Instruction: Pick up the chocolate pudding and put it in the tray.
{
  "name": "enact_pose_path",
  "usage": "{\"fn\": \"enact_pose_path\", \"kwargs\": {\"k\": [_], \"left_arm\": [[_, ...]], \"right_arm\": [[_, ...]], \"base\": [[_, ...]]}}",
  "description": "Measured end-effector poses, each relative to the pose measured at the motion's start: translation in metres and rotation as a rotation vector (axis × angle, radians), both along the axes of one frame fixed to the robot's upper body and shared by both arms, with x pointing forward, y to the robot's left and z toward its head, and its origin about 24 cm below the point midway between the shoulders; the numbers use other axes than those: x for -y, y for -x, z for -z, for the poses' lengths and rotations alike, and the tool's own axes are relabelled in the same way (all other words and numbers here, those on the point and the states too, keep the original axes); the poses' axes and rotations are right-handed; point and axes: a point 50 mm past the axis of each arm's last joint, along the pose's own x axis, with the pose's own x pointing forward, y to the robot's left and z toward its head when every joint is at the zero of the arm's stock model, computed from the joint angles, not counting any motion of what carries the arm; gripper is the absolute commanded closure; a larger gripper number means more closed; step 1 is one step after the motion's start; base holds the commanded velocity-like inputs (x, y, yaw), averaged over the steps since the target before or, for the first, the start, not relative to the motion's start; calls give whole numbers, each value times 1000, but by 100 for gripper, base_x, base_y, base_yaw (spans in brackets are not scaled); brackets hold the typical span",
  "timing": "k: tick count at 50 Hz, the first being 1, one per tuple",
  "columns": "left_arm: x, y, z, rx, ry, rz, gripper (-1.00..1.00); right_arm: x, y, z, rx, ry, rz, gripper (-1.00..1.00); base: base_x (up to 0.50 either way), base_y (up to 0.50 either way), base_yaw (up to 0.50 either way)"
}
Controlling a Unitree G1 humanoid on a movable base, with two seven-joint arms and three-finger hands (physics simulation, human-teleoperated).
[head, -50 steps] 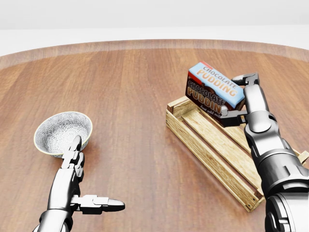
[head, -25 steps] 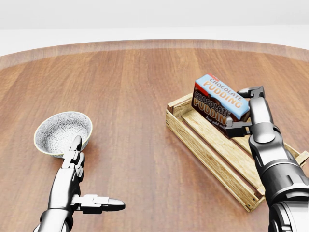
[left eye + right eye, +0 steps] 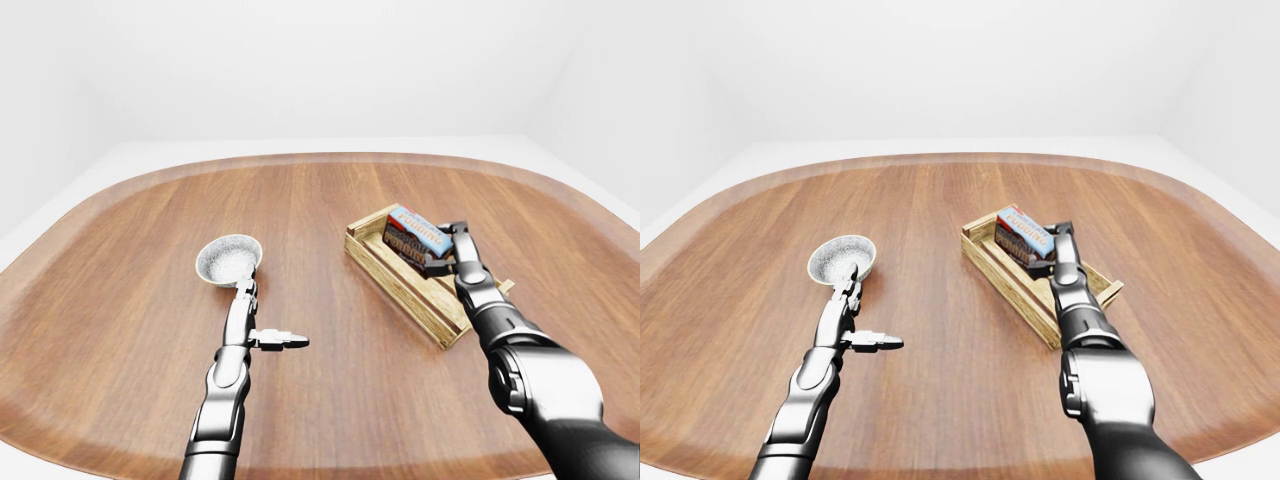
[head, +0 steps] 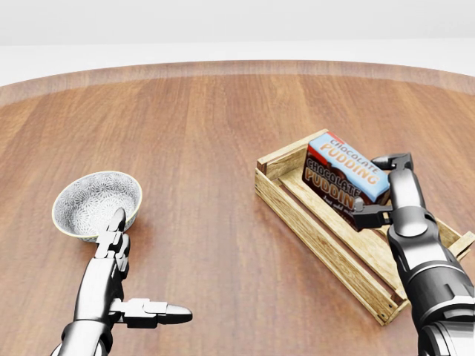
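1. Table (image 4: 208,133): rounded, wood-grain top with a paler rim; it fills most of the head view.
2. Tray (image 4: 326,241): shallow crate of pale wood slats, lying on the table at about 3 o'clock of the head view, its long axis running from 10 o'clock to 4 o'clock.
3. Pudding (image 4: 344,179): rectangular box, blue top face with red end, dark brown side printed "CHOCOLATE PUDDING". It sits over the tray's upper end, tilted. Whether its lower edge touches the tray floor I cannot tell.
4. Right hand (image 4: 380,188): grasping the pudding. One finger (image 4: 391,159) hooks over the box's upper right corner, another (image 4: 369,216) presses at its lower right corner. The forearm enters from 5 o'clock and lies over the tray's right half.
5. Left hand (image 4: 122,278): released, holding nothing. Its fingers are stretched straight toward 12 o'clock, the thumb (image 4: 152,312) sticking out toward 3 o'clock.
6. Bowl (image 4: 96,204): white with a fine grey pattern, upright on the table at 9 o'clock of the head view, well apart from the tray. The left hand's fingertips overlap its near rim in this view; contact cannot be confirmed.
7. Left-eye view: bowl and tray lie either side of table centre, white walls beyond.
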Motion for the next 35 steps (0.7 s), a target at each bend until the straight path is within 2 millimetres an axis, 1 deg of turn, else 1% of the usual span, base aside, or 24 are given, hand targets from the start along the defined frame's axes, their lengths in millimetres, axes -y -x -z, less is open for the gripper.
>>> {"fn": "enact_pose_path", "kwargs": {"k": [11, 35], "left_arm": [[0, 0, 1, -1, -1, -1, -100], [0, -1, 1, -2, -1, -1, -100]], "right_arm": [[3, 6, 9, -25, -3, 14, 100], [10, 14, 19, -53, -1, 38, 100]], "base": [[0, 0, 0], [0, 0, 0]]}}
